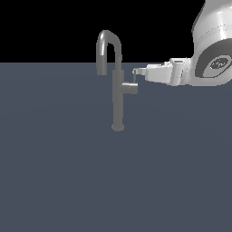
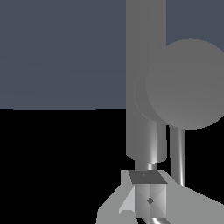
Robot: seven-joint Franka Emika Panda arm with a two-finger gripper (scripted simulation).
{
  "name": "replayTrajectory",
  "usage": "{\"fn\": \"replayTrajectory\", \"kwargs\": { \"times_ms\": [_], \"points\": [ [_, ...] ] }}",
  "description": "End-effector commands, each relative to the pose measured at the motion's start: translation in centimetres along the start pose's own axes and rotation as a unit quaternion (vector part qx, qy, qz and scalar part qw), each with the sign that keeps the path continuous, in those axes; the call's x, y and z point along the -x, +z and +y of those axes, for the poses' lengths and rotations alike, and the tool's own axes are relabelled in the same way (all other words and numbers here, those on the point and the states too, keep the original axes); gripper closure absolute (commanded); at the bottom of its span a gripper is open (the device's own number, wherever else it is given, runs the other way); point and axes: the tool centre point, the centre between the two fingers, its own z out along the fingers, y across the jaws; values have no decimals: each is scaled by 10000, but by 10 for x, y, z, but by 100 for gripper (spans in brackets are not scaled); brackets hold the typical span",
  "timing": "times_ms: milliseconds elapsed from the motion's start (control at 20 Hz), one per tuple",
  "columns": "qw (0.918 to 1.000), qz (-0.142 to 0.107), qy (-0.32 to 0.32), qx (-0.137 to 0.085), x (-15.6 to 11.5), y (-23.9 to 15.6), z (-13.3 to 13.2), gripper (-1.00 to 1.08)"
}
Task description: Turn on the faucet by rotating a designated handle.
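Observation:
The faucet (image 1: 118, 97) is a tall slim grey column on a small round base, with a gooseneck spout (image 1: 107, 43) curving toward the exterior view's left. The handle (image 1: 131, 88) is a short stub on the column's right side, with a thin pin lever (image 1: 134, 78) pointing up. My gripper (image 1: 136, 71) reaches in from the exterior view's right, its tips at the top of the lever. The fingers look pressed together with nothing between them. In the wrist view the stub's round end (image 2: 188, 83) and the lever (image 2: 177, 153) sit just beyond my fingertips (image 2: 148, 197), in front of the column (image 2: 142, 52).
The faucet stands on a flat dark blue-grey surface (image 1: 59, 172). My white arm (image 1: 213, 54) fills the upper right of the exterior view. Nothing else shows.

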Motion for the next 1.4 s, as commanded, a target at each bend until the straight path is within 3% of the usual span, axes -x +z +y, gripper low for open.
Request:
{"fn": "replayTrajectory", "kwargs": {
  "times_ms": [0,600,700,1200,1350],
  "points": [
    [10000,-6,-2,8,3,0,5,108],
    [10000,-4,-2,5,1,0,36,108],
    [10000,8,-50,-25,4,0,29,108],
    [10000,-6,-3,7,-16,0,66,108],
    [10000,-7,-83,-7,-12,0,61,108]
  ]
}}
